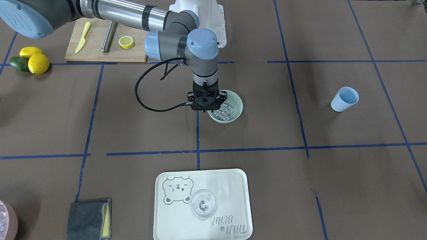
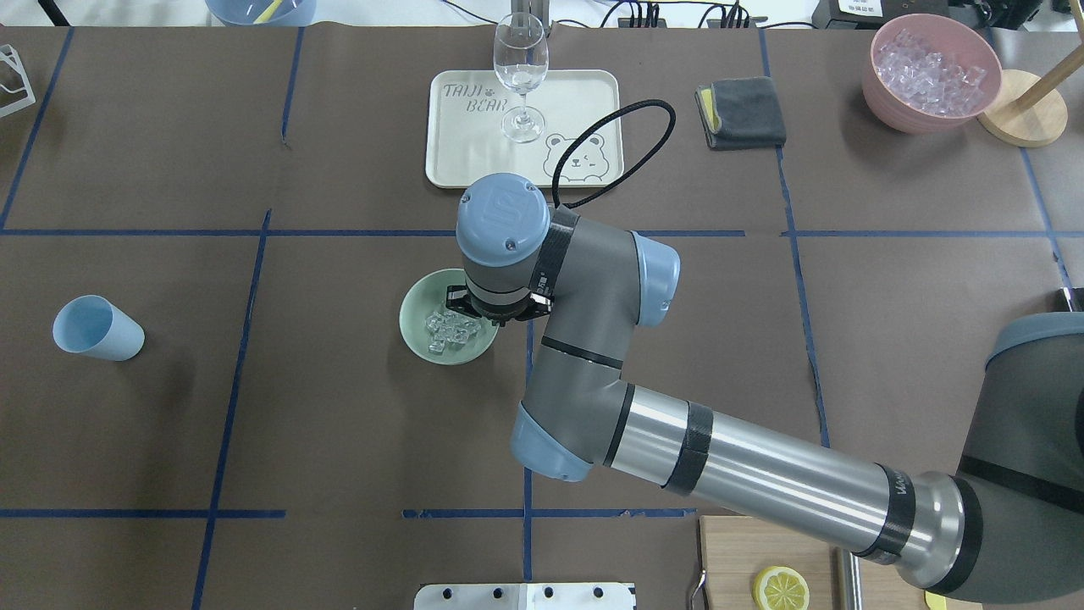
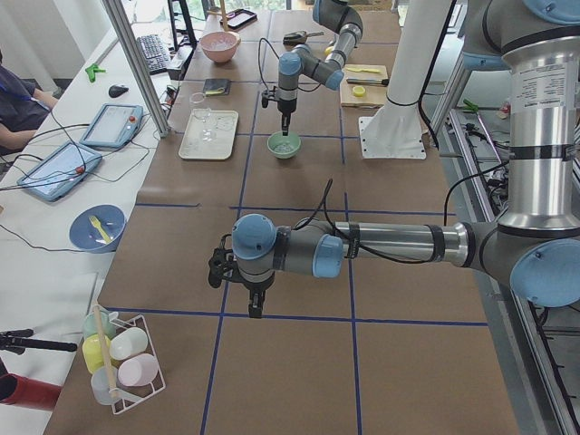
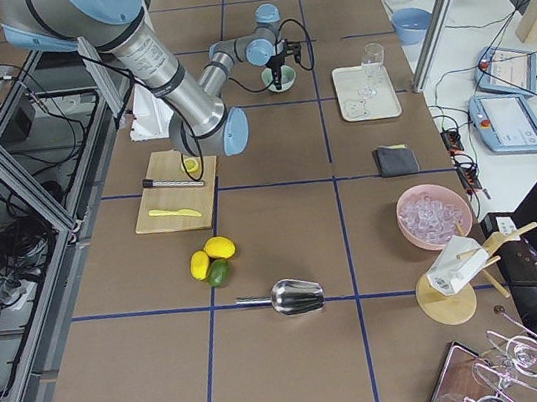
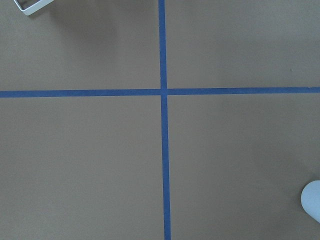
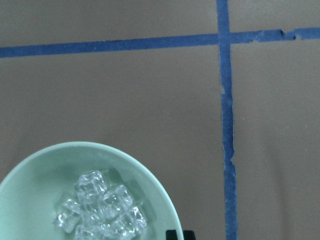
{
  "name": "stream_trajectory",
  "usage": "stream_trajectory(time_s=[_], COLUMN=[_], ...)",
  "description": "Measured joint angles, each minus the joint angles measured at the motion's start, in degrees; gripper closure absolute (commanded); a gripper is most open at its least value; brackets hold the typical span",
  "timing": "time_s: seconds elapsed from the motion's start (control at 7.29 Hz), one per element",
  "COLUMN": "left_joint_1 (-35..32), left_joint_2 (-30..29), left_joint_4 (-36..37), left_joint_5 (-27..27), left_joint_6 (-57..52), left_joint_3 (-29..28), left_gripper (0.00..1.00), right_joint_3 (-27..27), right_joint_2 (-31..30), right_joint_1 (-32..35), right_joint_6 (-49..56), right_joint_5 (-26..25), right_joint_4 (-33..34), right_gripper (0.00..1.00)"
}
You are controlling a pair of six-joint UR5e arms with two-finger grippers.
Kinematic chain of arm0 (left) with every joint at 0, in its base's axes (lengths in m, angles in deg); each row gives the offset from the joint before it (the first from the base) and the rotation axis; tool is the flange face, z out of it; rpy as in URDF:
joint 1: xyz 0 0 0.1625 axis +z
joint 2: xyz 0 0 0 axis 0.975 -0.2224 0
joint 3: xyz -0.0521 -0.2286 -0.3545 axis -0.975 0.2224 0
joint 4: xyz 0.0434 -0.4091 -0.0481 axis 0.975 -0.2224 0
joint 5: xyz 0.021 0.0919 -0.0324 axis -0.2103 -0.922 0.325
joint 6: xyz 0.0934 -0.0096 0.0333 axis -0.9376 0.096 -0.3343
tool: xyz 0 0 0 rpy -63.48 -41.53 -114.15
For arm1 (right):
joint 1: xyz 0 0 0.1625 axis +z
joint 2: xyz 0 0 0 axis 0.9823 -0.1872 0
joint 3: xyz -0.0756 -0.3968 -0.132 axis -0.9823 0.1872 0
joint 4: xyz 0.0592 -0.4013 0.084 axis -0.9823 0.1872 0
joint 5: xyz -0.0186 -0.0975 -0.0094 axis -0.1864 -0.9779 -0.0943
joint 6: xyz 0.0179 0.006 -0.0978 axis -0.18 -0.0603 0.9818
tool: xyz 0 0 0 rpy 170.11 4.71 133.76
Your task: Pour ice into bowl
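ice (image 6: 100,210) was seen piled in the green bowl (image 6: 30,172) | bowl was set mid-table (image 1: 333,200), far from every edge | right gripper (image 1: 206,103) was closed on the bowl's rim | left gripper (image 3: 256,306) was held above a tape cross (image 5: 162,92), grip could not be told

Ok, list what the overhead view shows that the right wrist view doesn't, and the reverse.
Overhead only: the right arm, the blue cup, the glass on the tray, the pink bowl. Wrist only: a nick in the tape's edge, close up. Both: the green bowl holding ice, and blue tape lines.
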Motion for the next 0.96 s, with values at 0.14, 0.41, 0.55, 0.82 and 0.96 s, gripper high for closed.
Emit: stream_trajectory(time_s=[0.14, 0.41, 0.55, 0.82, 0.96], left_joint_1=[0.0, 0.0, 0.0, -0.02, -0.04], left_joint_2=[0.01, 0.08, 0.25, 0.66, 0.71], left_joint_4=[-0.02, -0.02, -0.03, -0.08, -0.2], left_joint_5=[0.0, 0.0, 0.0, 0.0, -0.04], left_joint_6=[0.0, 0.0, 0.0, 0.0, -0.02], left_joint_3=[-0.06, -0.23, -0.18, 0.06, 0.35], left_gripper=[0.0, 0.0, 0.0, 0.0, 0.0], right_joint_3=[-2.09, -9.73, -14.03, -22.67, -26.27], right_joint_2=[-0.65, -4.77, -8.04, -17.53, -22.96], right_joint_1=[0.85, 3.28, 5.32, 11.9, 15.0], right_joint_6=[0.22, 1.53, 3.39, 12.59, 17.03], right_joint_5=[0.51, 1.27, 2.01, 7.74, 9.73], right_joint_4=[0.3, 1.33, 1.48, 1.03, 0.84], right_gripper=[1.0, 1.0, 1.0, 1.0, 1.0])
